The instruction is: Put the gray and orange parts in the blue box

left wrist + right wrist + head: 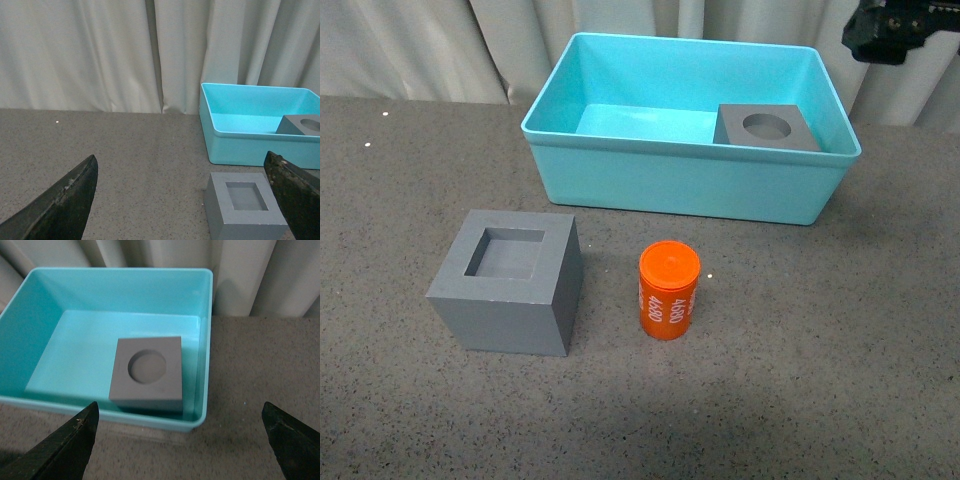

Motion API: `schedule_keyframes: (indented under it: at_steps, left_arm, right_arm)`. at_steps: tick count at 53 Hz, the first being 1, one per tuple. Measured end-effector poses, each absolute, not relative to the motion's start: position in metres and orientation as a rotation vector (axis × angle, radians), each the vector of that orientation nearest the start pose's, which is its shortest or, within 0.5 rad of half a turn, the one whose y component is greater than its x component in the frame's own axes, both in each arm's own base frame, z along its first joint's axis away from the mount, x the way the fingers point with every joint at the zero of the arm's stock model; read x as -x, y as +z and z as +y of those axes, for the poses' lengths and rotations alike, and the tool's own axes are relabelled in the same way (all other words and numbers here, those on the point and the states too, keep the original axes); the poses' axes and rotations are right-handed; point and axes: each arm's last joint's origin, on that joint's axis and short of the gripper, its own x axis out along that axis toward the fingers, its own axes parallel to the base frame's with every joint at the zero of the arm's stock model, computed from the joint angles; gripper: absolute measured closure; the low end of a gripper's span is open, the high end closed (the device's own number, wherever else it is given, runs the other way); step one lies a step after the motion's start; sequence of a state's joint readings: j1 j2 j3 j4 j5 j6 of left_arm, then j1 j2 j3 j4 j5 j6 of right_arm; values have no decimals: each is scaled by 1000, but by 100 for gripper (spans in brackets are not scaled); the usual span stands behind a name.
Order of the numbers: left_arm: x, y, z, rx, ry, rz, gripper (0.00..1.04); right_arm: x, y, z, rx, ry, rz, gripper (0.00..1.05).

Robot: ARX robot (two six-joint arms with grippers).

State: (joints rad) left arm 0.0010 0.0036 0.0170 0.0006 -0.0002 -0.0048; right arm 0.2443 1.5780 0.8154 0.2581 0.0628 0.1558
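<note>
One view shows orange cylinder (pixel 669 291); front only

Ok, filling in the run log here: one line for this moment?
blue box: holds round-recess cube | table: square-recess cube, orange cylinder | left gripper: open, empty | right gripper: open, empty

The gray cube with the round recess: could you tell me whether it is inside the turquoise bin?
Inside. The round-recess cube rests on the floor of the turquoise bin, recess up, enclosed by its walls.
</note>
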Motion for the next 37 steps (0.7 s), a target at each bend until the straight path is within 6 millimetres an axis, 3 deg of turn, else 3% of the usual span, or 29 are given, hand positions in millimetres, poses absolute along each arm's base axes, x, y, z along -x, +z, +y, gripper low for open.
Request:
schedule_keyframes:
  at_steps: [10,16,24,27,30,37]
  left_arm:
    - [-97,169,0,5,1,-14,7]
    - [-97,169,0,5,1,-14,7]
    - [-97,169,0,6,5,0,7]
    - [-98,168,0,19,78,147,7]
    - [-108,169,-1,22,117,307,7]
    - [-135,180,-6,58,74,369,7]
  right_arm:
    - [-269,194,73,-56,147,531,10]
    - [-255,196,73,-18,136,525,10]
    - [-249,197,73,13,137,521,10]
    - [-249,197,73,17,138,521,10]
    - [-249,197,73,20,137,522,10]
    - [-249,197,73,24,137,521,10]
